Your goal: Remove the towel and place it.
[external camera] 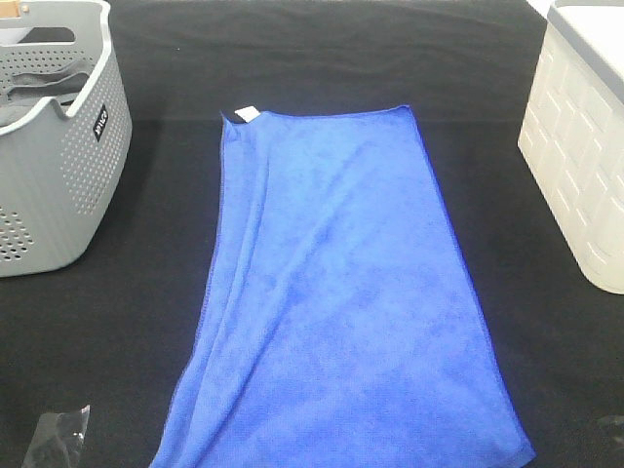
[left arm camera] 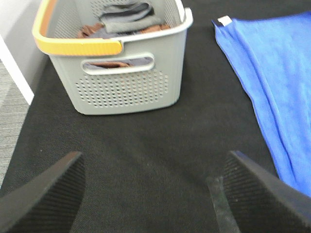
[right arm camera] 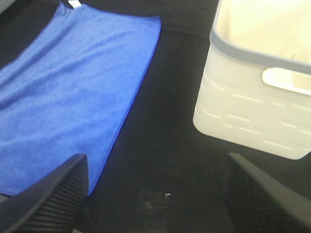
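Near edge: the towel (external camera: 346, 302), one in number, has its lower hem closest to the high camera, running off the bottom of that view.
Towel position: spread flat and lengthwise on the black worktop (external camera: 546, 370), between the two baskets and apart from both, its white tag (external camera: 245, 113) at the far left corner.
Handling: soft, limp and light by the look of it; it will likely sag and fold when lifted, and shallow creases already run along its left side.
Where to grip: probably a corner or hem, pinched from above.
Left gripper (left arm camera: 153, 187): jaws wide, empty, over bare worktop beside the towel's edge.
Right gripper (right arm camera: 158, 191): jaws wide, empty.
Baskets: two; one grey basket (external camera: 88, 185) holding dark and brown cloths, one white basket (external camera: 575, 166).
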Robot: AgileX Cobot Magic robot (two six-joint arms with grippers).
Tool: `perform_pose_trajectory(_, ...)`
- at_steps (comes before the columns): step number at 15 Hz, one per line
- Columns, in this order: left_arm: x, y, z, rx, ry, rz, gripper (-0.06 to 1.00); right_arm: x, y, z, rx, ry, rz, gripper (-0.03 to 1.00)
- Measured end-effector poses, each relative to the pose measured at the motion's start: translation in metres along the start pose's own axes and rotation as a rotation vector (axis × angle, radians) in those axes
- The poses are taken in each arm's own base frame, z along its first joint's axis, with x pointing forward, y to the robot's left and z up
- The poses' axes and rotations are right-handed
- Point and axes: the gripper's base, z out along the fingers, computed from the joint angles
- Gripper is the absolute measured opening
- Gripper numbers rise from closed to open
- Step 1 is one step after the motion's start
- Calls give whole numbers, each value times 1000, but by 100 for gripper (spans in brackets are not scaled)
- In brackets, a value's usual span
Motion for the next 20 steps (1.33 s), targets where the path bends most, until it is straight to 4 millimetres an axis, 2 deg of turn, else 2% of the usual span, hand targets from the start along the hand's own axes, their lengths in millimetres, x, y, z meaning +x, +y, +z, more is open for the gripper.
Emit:
perform_pose_trajectory(2, 8, 1, 11, -9, 42, -54, 75, 10, 2, 13, -19, 45, 7, 76)
perform_pose_trajectory(4, 7, 1, 16, -9, 3, -78, 75, 10, 4, 18, -33, 26, 18, 76)
perform_pose_trajectory(6, 8, 0, 21, -5, -1, -83, 75, 10, 4, 18, -28, 23, 24, 76)
perform_pose_trajectory(20, 7, -1, 21, 10, -14, -84, 75, 10, 3, 18, -25, 24, 38, 76)
